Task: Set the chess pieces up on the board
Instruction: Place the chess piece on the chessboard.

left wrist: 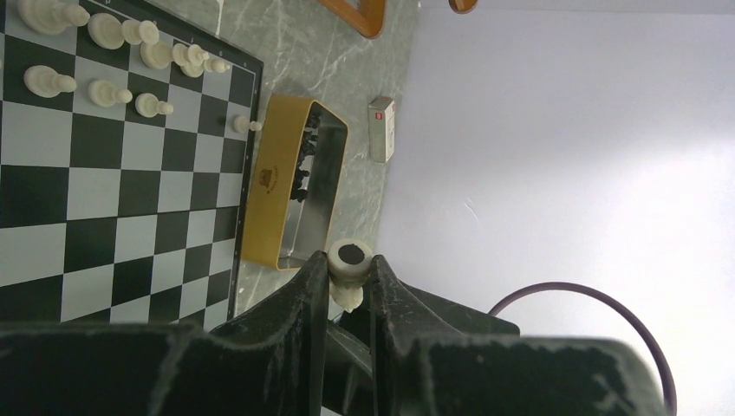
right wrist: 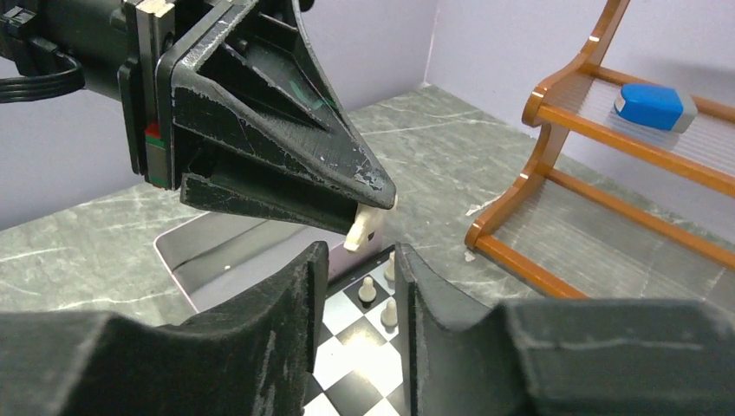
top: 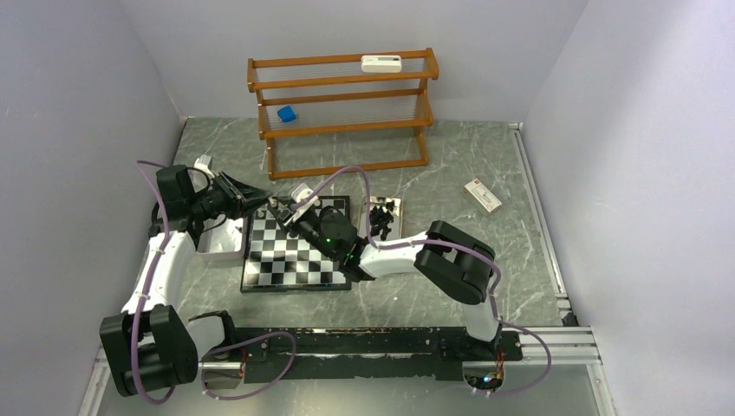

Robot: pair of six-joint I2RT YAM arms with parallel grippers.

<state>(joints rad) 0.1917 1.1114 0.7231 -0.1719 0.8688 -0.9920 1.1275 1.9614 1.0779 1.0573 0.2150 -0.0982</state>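
Over a corner of the board [top: 286, 260], pinches a piece [right wrist: 368, 227] base-outward in left end effector [left wrist: 347, 263], just ahead of spread right end effector [right wrist: 361, 256].

My tally from the feeds: one board, two containers, one rack.

I count one board [top: 286, 264] with at least ten cream pieces [left wrist: 108, 91] standing on it. One more cream piece [left wrist: 349, 270] is pinched in the left gripper [left wrist: 347, 263]. The black pieces [left wrist: 305, 165] are clumped beyond counting in one gold tin [left wrist: 276, 186]. There is also one silver tray [top: 218, 245] and one wooden rack [top: 342, 82] bearing one blue block [top: 287, 113] and one white device [top: 381, 62], plus one small box [top: 483, 196].
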